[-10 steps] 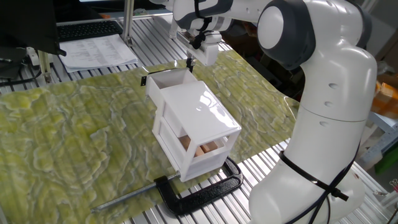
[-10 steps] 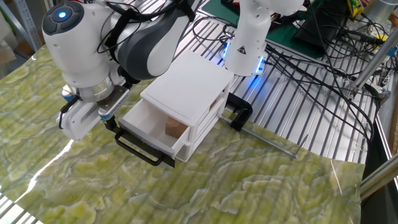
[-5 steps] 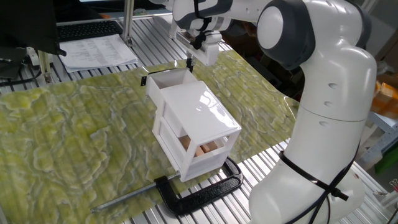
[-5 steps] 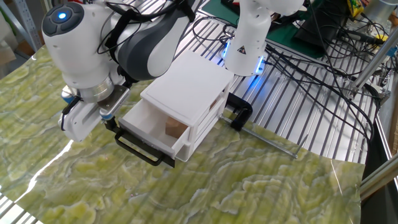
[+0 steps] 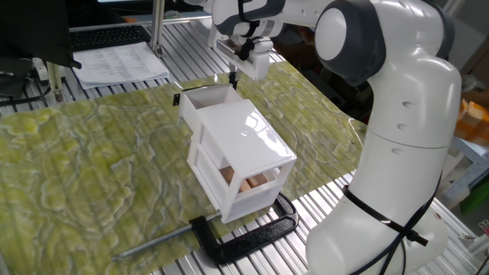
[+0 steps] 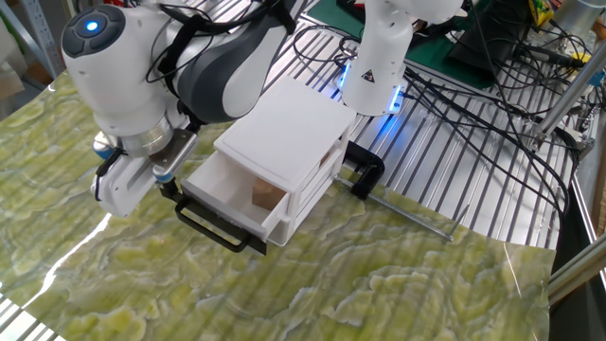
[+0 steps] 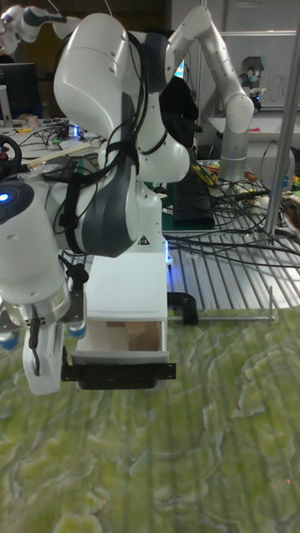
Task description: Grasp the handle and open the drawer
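The gripper sits at the left end of the drawer front, and its fingers seem pinched on the black handle, though the hold itself is hidden. The drawer is pulled partway out of the white box, onto the green mat. A black C-clamp grips the box's rear.

One fixed view: the counter is being viewed from above, from behind the white box, with the clamp nearest. The other fixed view: the drawer is being viewed from above, at its open front. Tall fixed view: the drawer front is being faced from above and close. The box, clamp and arm are being shared by all three.
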### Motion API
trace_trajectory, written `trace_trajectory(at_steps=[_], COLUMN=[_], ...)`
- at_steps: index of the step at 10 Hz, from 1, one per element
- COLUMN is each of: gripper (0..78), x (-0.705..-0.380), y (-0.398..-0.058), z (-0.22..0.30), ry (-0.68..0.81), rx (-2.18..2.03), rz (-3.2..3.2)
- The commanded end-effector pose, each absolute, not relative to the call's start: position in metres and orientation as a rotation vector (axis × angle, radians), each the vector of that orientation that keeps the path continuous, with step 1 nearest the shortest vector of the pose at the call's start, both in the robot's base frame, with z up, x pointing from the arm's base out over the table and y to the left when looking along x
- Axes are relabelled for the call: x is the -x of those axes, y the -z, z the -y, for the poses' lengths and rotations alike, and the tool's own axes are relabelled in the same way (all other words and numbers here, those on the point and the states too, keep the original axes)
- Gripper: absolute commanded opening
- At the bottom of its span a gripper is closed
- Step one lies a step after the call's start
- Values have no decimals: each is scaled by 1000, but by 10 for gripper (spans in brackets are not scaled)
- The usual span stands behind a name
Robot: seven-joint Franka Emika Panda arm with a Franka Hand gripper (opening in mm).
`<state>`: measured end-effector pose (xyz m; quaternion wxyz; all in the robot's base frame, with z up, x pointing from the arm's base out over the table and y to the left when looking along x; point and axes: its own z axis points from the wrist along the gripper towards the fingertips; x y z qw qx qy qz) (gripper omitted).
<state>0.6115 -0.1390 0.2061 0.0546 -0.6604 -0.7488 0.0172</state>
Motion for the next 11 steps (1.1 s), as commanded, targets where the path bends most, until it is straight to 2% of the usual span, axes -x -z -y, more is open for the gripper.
trace_trajectory(at_steps=[1,11], gripper=[18,18], x=[-613,-635], y=[-208,-212], z=[139,146], ry=[-37,4], rx=[1975,2045], rz=[2293,2198])
